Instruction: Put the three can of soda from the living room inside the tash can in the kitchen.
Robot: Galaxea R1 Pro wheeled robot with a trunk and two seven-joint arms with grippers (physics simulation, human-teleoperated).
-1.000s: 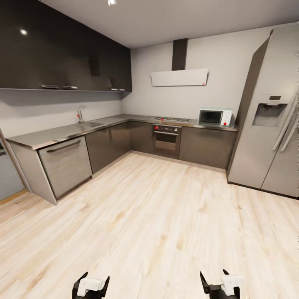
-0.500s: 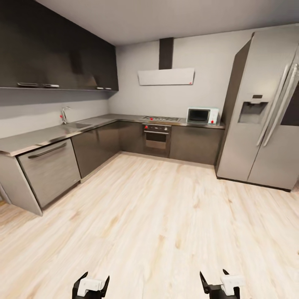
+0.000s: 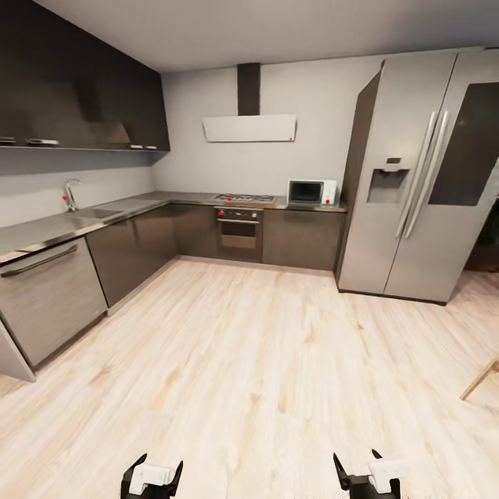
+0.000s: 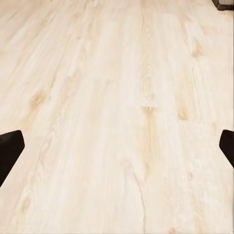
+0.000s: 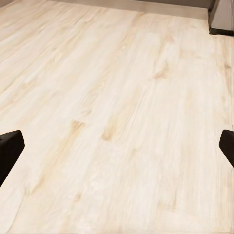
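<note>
From the head view, the kitchen (image 3: 229, 229) spreads ahead: a steel surface (image 3: 83, 222) with a tap (image 3: 69, 195) along the left wall, an oven (image 3: 239, 232) and a microwave (image 3: 310, 192) at the far end, and a fridge (image 3: 409, 180) to the right. The left hand (image 3: 151, 478) and right hand (image 3: 367, 477) hang low over the floor (image 3: 263, 360), both spread wide and empty. Neither the soda cans nor the bin appear here. Thin cans would likely dent, so a gentle side grip at mid-body suits them.

The left wrist view adds close floor planks between parted fingertips (image 4: 9, 151).

The right wrist view catches the fridge's foot (image 5: 222, 17).
</note>
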